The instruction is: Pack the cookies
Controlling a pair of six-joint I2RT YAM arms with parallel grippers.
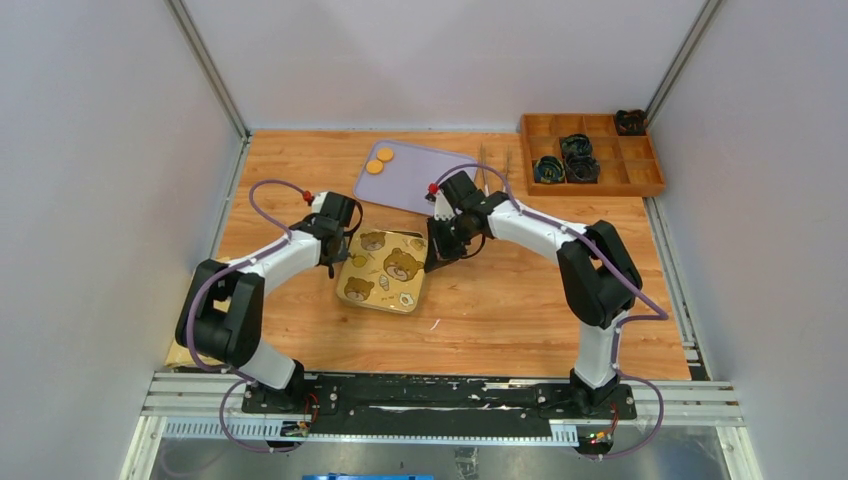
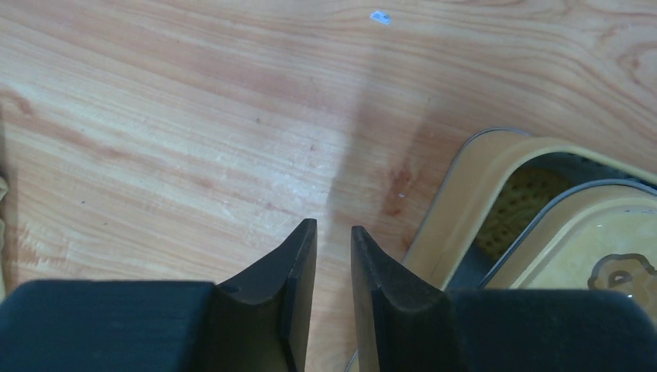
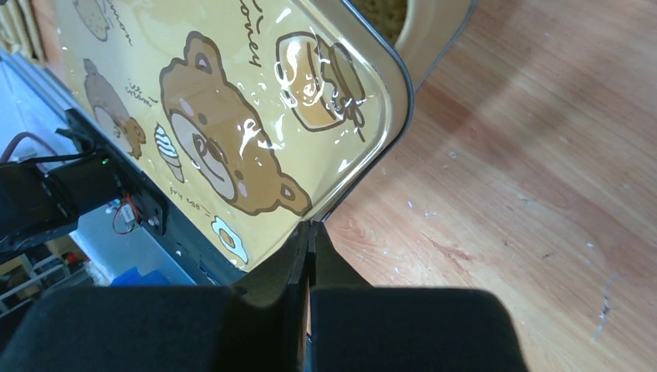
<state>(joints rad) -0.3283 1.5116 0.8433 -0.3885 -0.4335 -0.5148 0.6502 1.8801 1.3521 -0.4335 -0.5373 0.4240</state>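
Observation:
Two orange-yellow cookies [image 1: 380,160] lie on a purple tray [image 1: 430,180] at the back. A yellow tin with a bear-print lid [image 1: 385,268] sits mid-table. My right gripper [image 1: 432,262] is shut on the lid's right edge [image 3: 311,225] and holds the lid [image 3: 232,116] tilted up off the tin base [image 3: 434,39]. My left gripper [image 1: 338,250] hovers beside the tin's left corner, with its jaws a narrow gap apart and empty [image 2: 333,226]. In the left wrist view a dotted yellow cookie [image 2: 527,198] shows inside the tin base [image 2: 465,209], under the raised lid [image 2: 596,232].
A wooden compartment box [image 1: 590,150] with black items stands at the back right. Thin metal tongs [image 1: 495,165] lie at the purple tray's right edge. Grey walls close in both sides and the back.

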